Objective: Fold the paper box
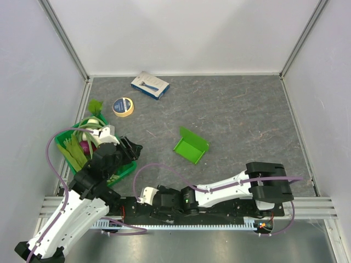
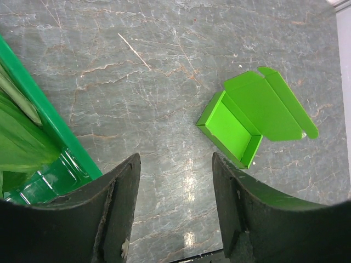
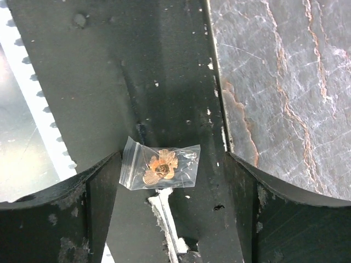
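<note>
The paper box is lime-green card, standing open on the grey table near the middle, its lid flap raised. In the left wrist view the paper box lies ahead and to the right, its lid and tabs spread out. My left gripper is open and empty, above the table between the crate and the box, apart from both; its fingers frame bare table. My right gripper is open over the black base plate at the near edge, far from the box. A small clear bag with a copper ornament lies between its fingers.
A green plastic crate with vegetables stands at the left, close beside my left gripper, and its wall also shows in the left wrist view. A tape roll and a blue-and-white carton lie at the back left. Walls enclose the table.
</note>
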You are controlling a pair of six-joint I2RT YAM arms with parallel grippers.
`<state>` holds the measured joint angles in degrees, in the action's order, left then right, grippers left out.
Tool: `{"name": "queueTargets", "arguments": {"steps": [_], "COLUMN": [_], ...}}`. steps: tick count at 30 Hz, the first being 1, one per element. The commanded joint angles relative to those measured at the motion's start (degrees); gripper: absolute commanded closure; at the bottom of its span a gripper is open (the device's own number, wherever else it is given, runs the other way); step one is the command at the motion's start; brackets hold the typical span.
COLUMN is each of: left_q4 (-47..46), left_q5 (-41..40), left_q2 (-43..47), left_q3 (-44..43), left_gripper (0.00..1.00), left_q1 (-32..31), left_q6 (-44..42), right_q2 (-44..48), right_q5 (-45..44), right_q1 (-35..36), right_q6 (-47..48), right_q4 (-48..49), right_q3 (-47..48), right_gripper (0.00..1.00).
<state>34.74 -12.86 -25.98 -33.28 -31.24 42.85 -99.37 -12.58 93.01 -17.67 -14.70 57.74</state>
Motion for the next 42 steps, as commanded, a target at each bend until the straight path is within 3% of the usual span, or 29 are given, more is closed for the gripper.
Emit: {"name": "queueTargets", "arguments": {"steps": [1, 10, 14, 22, 29, 36, 42], "left_q4": [0.1, -1.2, -1.2, -1.2, -1.7, -2.1, -4.6], "left_q5": [0.7, 2.1, 2.2, 1.8, 1.6, 1.1, 2.9], "left_q2": [0.1, -0.2, -0.3, -0.2, -0.8, -1.3, -2.7], "left_q3": [-1.0, -1.0, -1.2, -1.1, -1.1, -0.9, 0.4], "left_gripper": [0.39, 0.39, 0.39, 0.39, 0.39, 0.38, 0.38], "left_q1": [0.2, 0.2, 0.2, 0.2, 0.2, 0.2, 0.2], "left_q6": [1.4, 0.8, 0.4, 0.5, 0.2, -0.5, -0.9], "right_q2": [-0.6, -0.2, -0.5, 1.6, 5.5, 10.7, 11.7], "right_q5": [-0.7, 1.6, 1.9, -3.8, -9.8, -11.9, -16.5], "right_q1": [-0.8, -1.9, -2.1, -2.7, -5.6, -16.2, -27.1], "right_q6": [-2.0, -2.7, -2.7, -2.5, -1.7, 1.8, 9.4], "right_q4": [-0.2, 0.5, 0.8, 0.8, 0.6, -0.4, -1.1], "right_q3": [1.5, -0.3, -0.3, 0.3, 1.5, 1.4, 2.0], "right_gripper": [0.19, 0.39, 0.53, 0.74, 0.87, 0.94, 0.93]}}
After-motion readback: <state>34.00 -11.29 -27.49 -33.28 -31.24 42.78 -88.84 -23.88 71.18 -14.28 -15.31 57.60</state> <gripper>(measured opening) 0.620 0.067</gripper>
